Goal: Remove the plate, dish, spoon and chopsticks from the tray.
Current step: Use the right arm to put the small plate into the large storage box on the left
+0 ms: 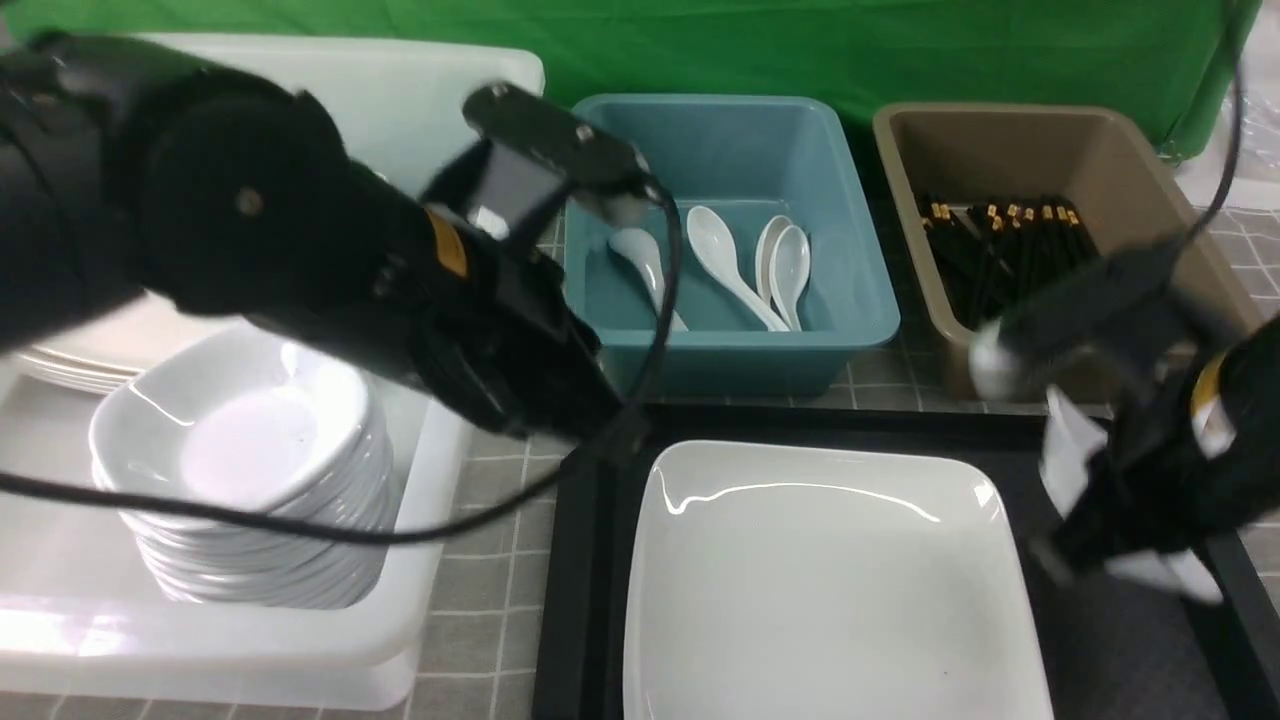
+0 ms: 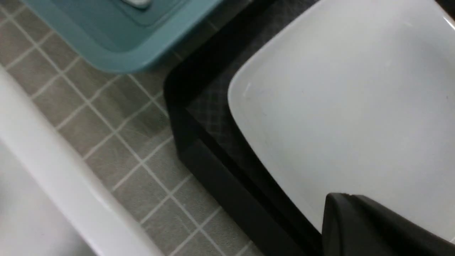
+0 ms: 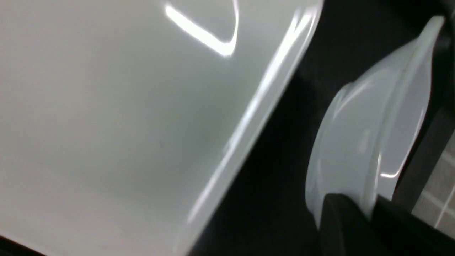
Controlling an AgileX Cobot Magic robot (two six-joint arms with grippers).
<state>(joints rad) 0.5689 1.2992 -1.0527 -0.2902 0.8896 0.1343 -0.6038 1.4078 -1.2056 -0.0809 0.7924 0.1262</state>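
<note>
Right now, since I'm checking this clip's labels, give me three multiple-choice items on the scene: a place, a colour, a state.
1. Where is the plate?
A. On the tray
B. On the bare table
C. On the floor

2. What colour is the bin holding the spoons?
A. Brown
B. Teal
C. White

3. The right gripper is:
A. open and empty
B. shut on a spoon
C. shut on the dish

Answers:
1 A, the plate sits inside the tray's black rim.
2 B, the spoons lie in the teal bin.
3 C, the right wrist view shows the dish's rim pinched in the jaws.
</note>
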